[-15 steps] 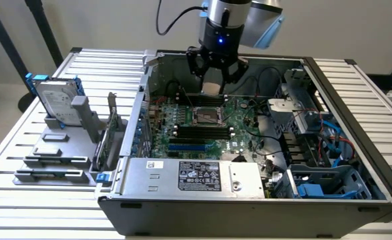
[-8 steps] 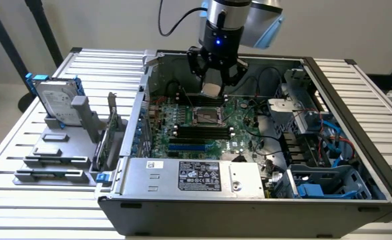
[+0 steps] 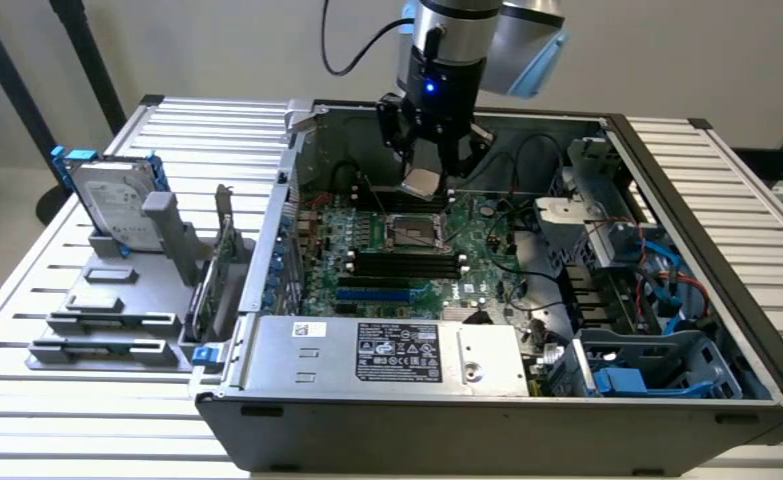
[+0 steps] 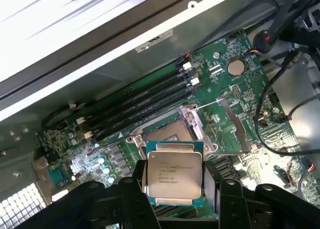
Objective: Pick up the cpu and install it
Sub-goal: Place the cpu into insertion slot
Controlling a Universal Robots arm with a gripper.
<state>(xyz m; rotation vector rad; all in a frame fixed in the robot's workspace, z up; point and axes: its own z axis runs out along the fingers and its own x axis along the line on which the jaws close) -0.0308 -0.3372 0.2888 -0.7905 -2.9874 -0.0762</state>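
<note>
Cpu is clamped by its edges between the fingers, spread wide to fit it, and held flat just above the open socket, far half of the case, probably for alignment.

surface: white slatted table | on it: open computer case, centre | grey holder blocks, exterior view's left, beside case
</note>
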